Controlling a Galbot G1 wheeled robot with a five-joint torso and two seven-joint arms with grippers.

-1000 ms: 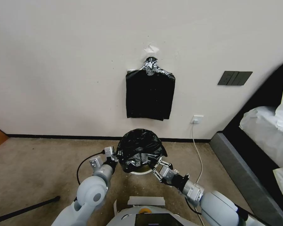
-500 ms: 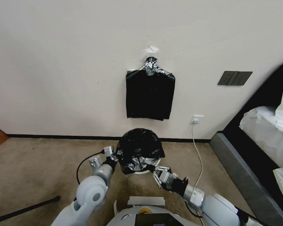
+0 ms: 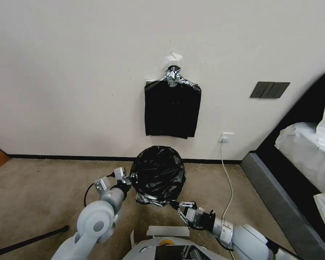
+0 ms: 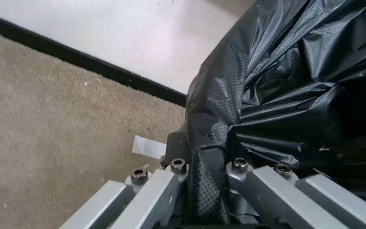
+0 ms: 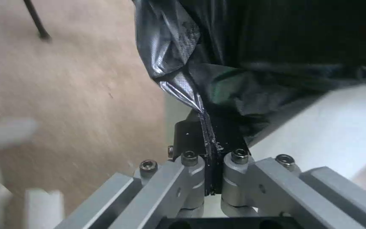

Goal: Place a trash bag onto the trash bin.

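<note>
The glossy black trash bag (image 3: 157, 171) is draped over the trash bin, which stands on the carpet by the wall and is covered by the plastic in the head view. My left gripper (image 3: 128, 179) is shut on the bag's edge at the bin's left side; in the left wrist view the film (image 4: 297, 79) runs down between its fingers (image 4: 206, 149). My right gripper (image 3: 173, 204) is shut on the bag's near edge, low in front of the bin. In the right wrist view, a thin fold of bag (image 5: 233, 47) is pinched in that gripper (image 5: 210, 133), beside the trash bin's cream wall (image 5: 335, 127).
A flat bundle of black bags (image 3: 172, 108) hangs on the wall above the bin. A white cable (image 3: 225, 169) drops from a socket to the floor on the right. A bed frame (image 3: 278, 195) stands at right. A black rod (image 3: 29, 240) and white tape (image 3: 168, 230) lie on the carpet.
My right gripper has drawn the bag's near edge down and toward me, covering the white rim that showed before. My left gripper has shifted slightly left, still holding the bag.
</note>
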